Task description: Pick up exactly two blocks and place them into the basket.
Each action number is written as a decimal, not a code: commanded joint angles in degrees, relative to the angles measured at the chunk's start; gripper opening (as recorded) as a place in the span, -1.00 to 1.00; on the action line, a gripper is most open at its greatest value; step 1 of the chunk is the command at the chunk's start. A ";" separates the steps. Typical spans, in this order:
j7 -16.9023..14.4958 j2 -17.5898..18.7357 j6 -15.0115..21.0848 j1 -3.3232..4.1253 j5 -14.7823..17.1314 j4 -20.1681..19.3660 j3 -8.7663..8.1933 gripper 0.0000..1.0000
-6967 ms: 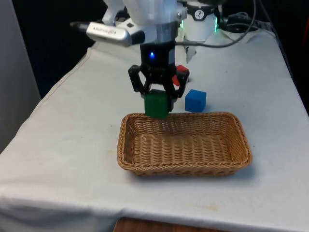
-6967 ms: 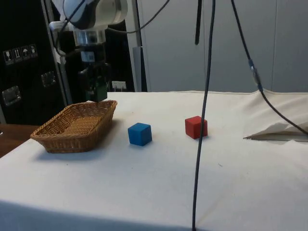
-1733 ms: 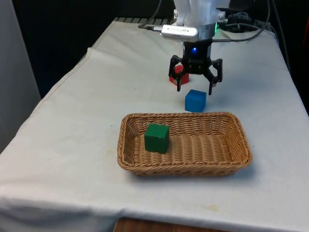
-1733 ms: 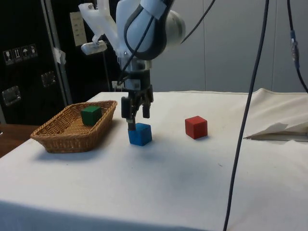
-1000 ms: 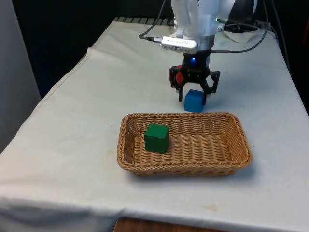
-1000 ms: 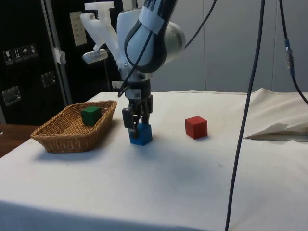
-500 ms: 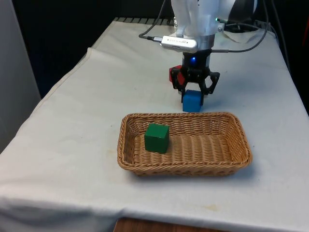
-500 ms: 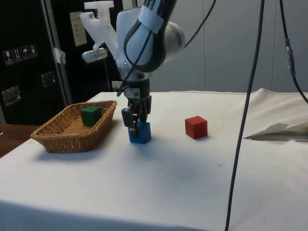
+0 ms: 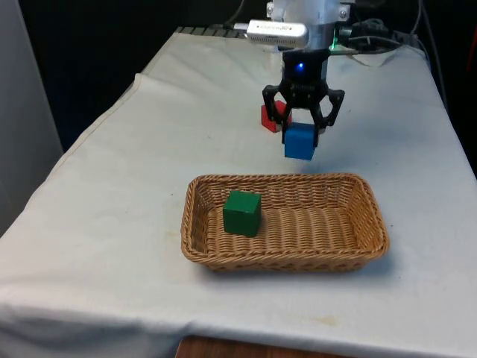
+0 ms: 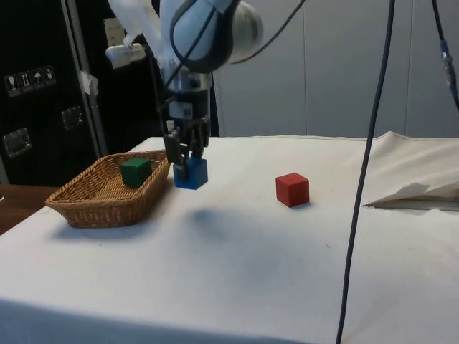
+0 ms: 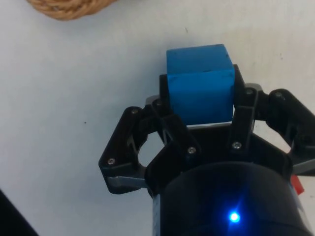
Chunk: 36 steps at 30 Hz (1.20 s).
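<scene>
The blue block (image 9: 300,142) hangs clear of the bench (image 9: 134,179), clamped between the two black fingers of the pincer (image 9: 301,131). In the side view the blue block (image 10: 191,173) sits just above and beside the near corner of the basket's rim, with its shadow lying on the white cloth below it. In the wrist view the blue block (image 11: 200,83) is pressed on two opposite faces by the fingers (image 11: 243,103), and its lower part sticks out past the fingertips; the pincer (image 11: 201,105) is closed to the block's width.

The wicker basket (image 9: 373,216) lies on the bench, nearer the front camera than the held block. Inside it rests one green block (image 9: 242,212), toward the front view's left end of the basket, sitting flat on the woven floor. In the side view the green block (image 10: 135,171) shows above the basket's rim (image 10: 93,208). A curved piece of the basket's edge (image 11: 69,7) also appears in the wrist view, apart from the held block.

The red block (image 9: 268,116) sits on the cloth beyond the pincer, partly hidden by one finger in the front view. From the side, the red block (image 10: 292,189) stands alone on the bench, well apart from the basket and from the pincer (image 10: 185,161), which points straight down from the white arm (image 10: 204,29).
</scene>
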 commanded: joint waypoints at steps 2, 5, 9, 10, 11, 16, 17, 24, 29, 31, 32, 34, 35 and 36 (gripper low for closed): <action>0.63 -0.40 -1.78 0.29 -0.97 1.03 -0.69 -0.94; 0.34 -0.74 -3.95 0.11 -0.86 3.21 -0.74 -0.94; -0.29 -0.63 -6.19 -0.29 -0.40 5.67 -0.57 -0.94; -0.40 -0.52 -6.82 -0.40 -0.40 6.42 -0.52 -0.94; -0.46 -0.34 -7.39 -0.46 -0.34 7.16 -0.52 -0.94; -0.40 0.17 -8.54 -0.63 -0.40 9.11 -0.57 -0.94; -0.57 1.09 -9.80 -0.92 -0.29 10.66 -0.46 -0.94; 0.11 5.67 -12.95 -1.09 -0.11 17.76 -0.23 -0.94; 0.46 7.91 -13.87 -1.15 0.06 20.91 -0.06 -0.94; 0.63 9.00 -14.27 -1.20 0.11 22.52 0.00 -0.94; 0.74 9.57 -14.50 -1.20 0.17 23.38 0.06 -0.94; 1.03 11.23 -15.18 -1.26 0.23 25.78 0.06 -0.94; 1.15 11.23 -14.67 -0.97 -0.11 25.61 -0.23 -0.94; 1.15 11.92 -15.41 -1.26 0.29 26.70 0.11 -0.94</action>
